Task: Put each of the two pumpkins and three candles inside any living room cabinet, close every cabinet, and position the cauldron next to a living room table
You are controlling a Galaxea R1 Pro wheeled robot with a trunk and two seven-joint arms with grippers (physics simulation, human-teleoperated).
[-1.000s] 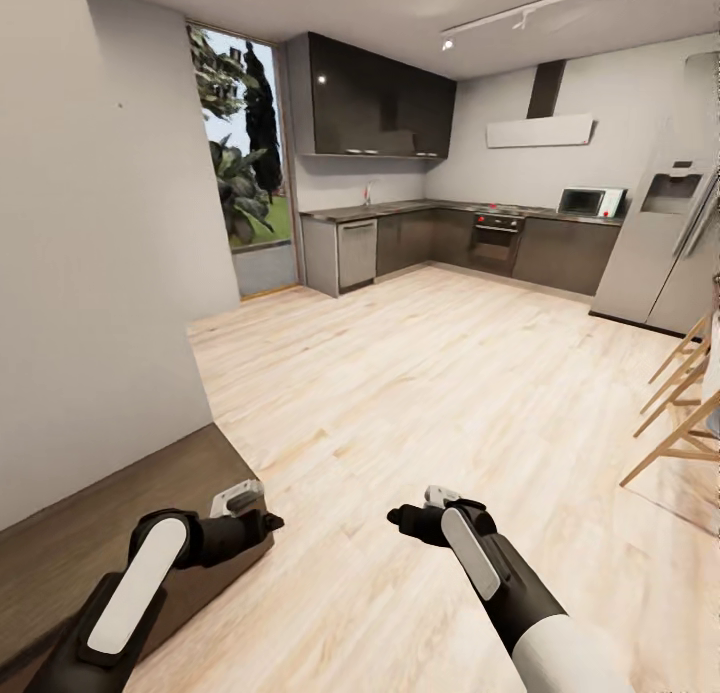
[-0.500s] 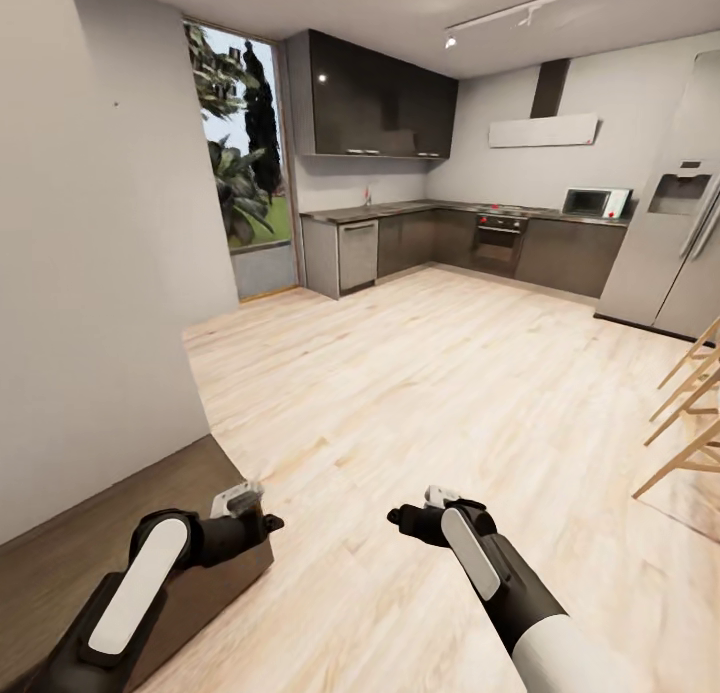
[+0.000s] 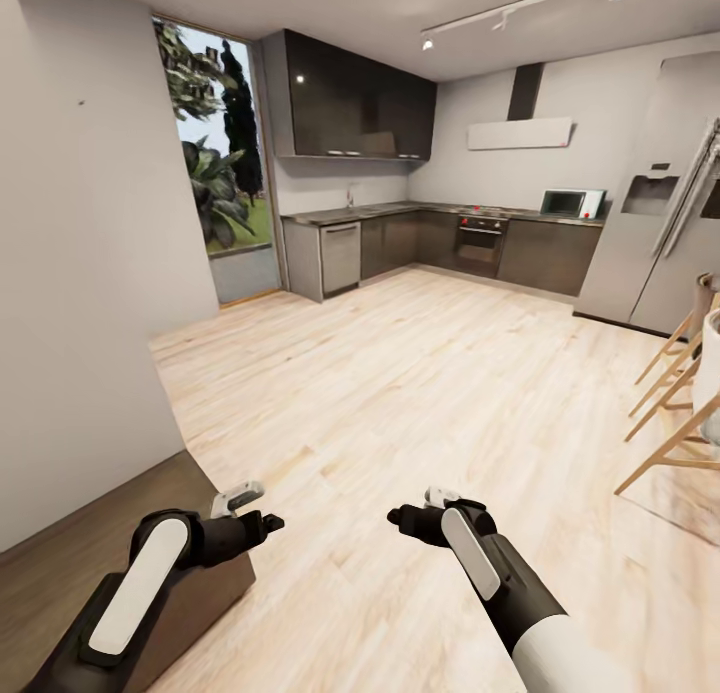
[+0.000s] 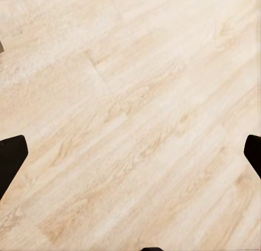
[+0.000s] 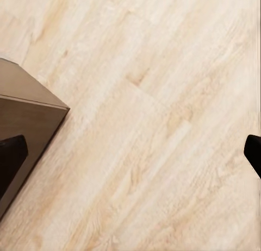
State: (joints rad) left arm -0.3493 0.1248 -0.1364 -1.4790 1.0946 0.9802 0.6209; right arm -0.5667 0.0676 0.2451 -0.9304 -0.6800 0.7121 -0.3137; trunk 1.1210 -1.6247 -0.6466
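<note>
The cabinet (image 3: 60, 563), the long dark-brown unit, lay low at my left along the wall, its end corner just under the left gripper (image 3: 262, 521). Across the last second my view had swung, sliding the kitchen leftward and bringing more of the wooden stools (image 3: 672, 413) in at the right, so I judged I was still only travelling. Both the left gripper and the right gripper (image 3: 398, 518) hung spread and empty over the floor (image 3: 420, 393).

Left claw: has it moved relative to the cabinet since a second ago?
Yes. The left claw now pokes past the cabinet end, over the wood floor; the whole view shifted, so the robot turned.
</note>
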